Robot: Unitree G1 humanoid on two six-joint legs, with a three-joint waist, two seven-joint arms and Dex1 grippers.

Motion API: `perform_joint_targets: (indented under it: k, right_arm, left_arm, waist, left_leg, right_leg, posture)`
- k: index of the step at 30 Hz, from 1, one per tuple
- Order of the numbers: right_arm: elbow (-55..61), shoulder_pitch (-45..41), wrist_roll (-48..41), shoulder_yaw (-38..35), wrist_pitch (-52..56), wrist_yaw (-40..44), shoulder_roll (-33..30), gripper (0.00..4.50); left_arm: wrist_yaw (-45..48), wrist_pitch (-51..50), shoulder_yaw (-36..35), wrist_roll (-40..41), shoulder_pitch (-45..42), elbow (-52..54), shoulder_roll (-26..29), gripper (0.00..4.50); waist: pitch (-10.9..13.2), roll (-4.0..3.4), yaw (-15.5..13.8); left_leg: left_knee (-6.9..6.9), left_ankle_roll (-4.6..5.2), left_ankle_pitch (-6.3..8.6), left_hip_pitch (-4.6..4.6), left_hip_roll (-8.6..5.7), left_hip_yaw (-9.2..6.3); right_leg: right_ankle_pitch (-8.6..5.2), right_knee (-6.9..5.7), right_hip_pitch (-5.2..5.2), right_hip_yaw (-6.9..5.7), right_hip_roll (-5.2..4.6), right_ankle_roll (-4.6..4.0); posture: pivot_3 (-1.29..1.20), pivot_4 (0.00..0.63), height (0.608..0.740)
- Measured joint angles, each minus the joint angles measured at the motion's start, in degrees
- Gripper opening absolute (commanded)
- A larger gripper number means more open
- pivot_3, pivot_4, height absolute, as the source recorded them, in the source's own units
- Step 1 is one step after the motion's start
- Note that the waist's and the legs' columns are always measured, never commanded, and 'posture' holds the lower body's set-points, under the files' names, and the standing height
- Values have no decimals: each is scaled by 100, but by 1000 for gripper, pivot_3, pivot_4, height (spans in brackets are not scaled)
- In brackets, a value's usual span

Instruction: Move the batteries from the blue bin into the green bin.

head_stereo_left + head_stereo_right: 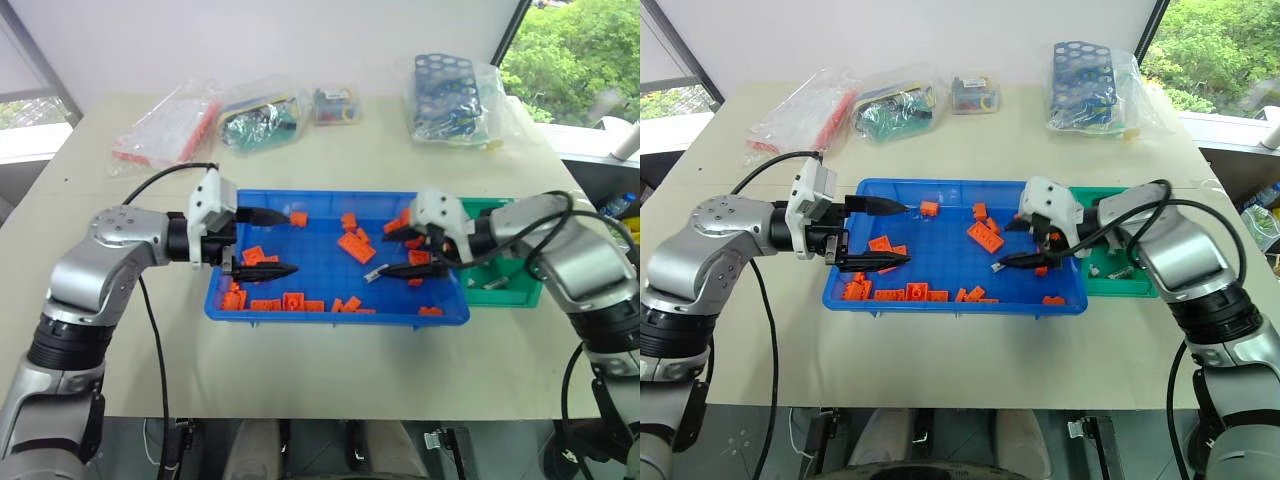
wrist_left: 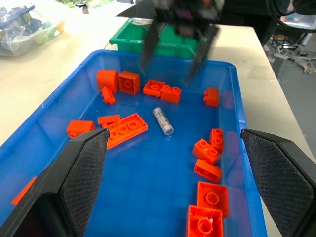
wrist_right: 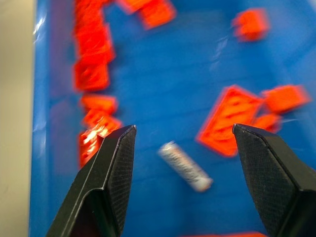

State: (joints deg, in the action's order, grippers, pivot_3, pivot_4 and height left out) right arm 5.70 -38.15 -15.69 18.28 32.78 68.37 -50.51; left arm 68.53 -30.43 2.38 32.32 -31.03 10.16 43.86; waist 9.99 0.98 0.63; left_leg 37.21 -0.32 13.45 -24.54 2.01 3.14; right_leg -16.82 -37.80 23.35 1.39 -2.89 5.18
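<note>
The right gripper hangs over the right part of the blue bin, its two black fingers spread wide and holding nothing. Between and just beyond the fingertips, one silver-grey battery lies flat on the blue floor, untouched, with orange bricks scattered round it. The left gripper reaches in over the bin's left part, its fingers likewise wide apart and empty; a row of bricks lies below it along the near wall. The green bin stands touching the blue bin's right end, behind the right gripper's wrist, with small pale items in it that are too small to identify. Plastic bags lie at the table's far side.
</note>
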Motion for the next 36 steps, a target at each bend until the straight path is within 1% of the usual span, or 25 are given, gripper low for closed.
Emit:
perform_joint_targets:
  k: [5, 12, 14, 15, 18, 19, 20, 22, 24, 26, 29, 32, 34, 36]
  right_arm:
    - [-714, -8, 498, 344, -507, 110, 339, 3191]
    - [-1451, -94, 934, 488, -951, 137, 776, 3191]
    - [-1633, -120, 1045, 509, -1054, 137, 908, 2687]
    - [-1686, -134, 1070, 507, -1103, 141, 935, 2532]
    - [-1721, -124, 1102, 482, -1176, 177, 937, 1133]
    - [-1689, -100, 1099, 468, -1167, 187, 936, 577]
    - [-1609, -48, 1095, 425, -1117, 187, 931, 236]
    - [-1365, 84, 1053, 307, -914, 147, 893, 236]
    - [-935, 257, 861, 6, -432, 10, 822, 236]
    - [-295, 280, 466, -625, 305, -208, 683, 236]
    - [343, 164, 43, -1570, 1197, -461, 217, 236]
    - [479, 422, -22, -2222, 1582, -712, -404, 236]
    - [439, 696, -26, -2468, 1753, -887, -572, 236]
    - [401, 956, -29, -2649, 1928, -1064, -589, 236]
  left_arm:
    - [-114, -29, -157, 19, 220, 260, 80, 4500]
    - [-272, -69, -324, 83, 440, 467, 127, 4500]
    - [-282, -69, -336, 83, 443, 468, 146, 4500]
    - [-282, -69, -336, 84, 444, 468, 147, 4500]
    - [-279, -68, -340, 84, 444, 467, 158, 4500]
    - [-276, -66, -341, 84, 444, 466, 159, 4500]
    - [-273, -64, -341, 84, 444, 463, 159, 4500]
    - [-270, -59, -341, 84, 444, 458, 158, 4500]
    - [-265, -54, -342, 83, 444, 445, 159, 4500]
    - [-256, -50, -343, 83, 444, 440, 159, 4500]
    - [-221, -48, -347, 88, 524, 452, 174, 4500]
    - [-146, -64, -362, 94, 758, 445, 244, 4500]
    - [-99, -63, -374, 97, 838, 441, 306, 4500]
    - [-75, -50, -397, 98, 834, 435, 314, 4500]
  waist:
    - [0, 1, 19]
    - [0, 1, 12]
    - [0, 1, 7]
    - [0, 1, 6]
    - [-1, 2, 6]
    - [-1, 2, 7]
    - [-1, 2, 4]
    - [-1, 2, -3]
    - [1, 0, -4]
    - [4, -6, -1]
    - [3, -5, -3]
    - [-1, 2, -15]
    - [-1, 3, 1]
    - [-1, 3, 9]
  left_leg:
    - [0, 0, 0, 3, 1, 0]
    - [3, -1, -1, 5, 1, -1]
    - [4, -1, -1, 5, 0, -1]
    - [4, -1, -1, 5, 0, -1]
    - [4, -1, -1, 7, 0, -2]
    - [4, -1, -1, 8, 0, -3]
    - [4, -1, -1, 8, 1, -3]
    - [4, -1, -1, 7, 0, -3]
    - [4, -1, -1, 4, 3, -2]
    - [4, -2, -1, 4, 4, -3]
    - [1, -2, -1, 7, 6, -6]
    - [-1, -1, 0, 6, 5, -6]
    - [0, -1, 0, 8, 5, -3]
    - [0, -1, -1, 10, 5, -2]
  right_leg:
    - [0, -14, 4, 0, 2, 0]
    - [0, -19, 4, 0, 4, 0]
    - [0, -19, 3, -1, 4, 0]
    - [0, -20, 2, -1, 4, 0]
    - [0, -20, 0, -2, 4, 0]
    - [0, -21, 0, -2, 4, 0]
    - [0, -21, 0, -3, 4, 0]
    - [0, -21, 0, -3, 2, 0]
    - [0, -22, 2, -3, -1, 0]
    - [0, -26, 4, -2, -4, 0]
    - [-1, -23, 0, -5, -4, -1]
    - [-2, -16, -2, -7, -9, -3]
    - [-2, -17, -2, -4, -10, -3]
    - [-2, -19, -2, -4, -9, -3]
  posture:
    - [0, 150, 739]
    - [0, 150, 739]
    - [0, 150, 739]
    - [0, 150, 739]
    - [0, 150, 739]
    - [0, 150, 739]
    - [0, 150, 739]
    - [0, 150, 739]
    - [0, 150, 739]
    - [0, 150, 739]
    - [0, 150, 739]
    - [0, 150, 739]
    - [0, 150, 739]
    - [0, 150, 739]
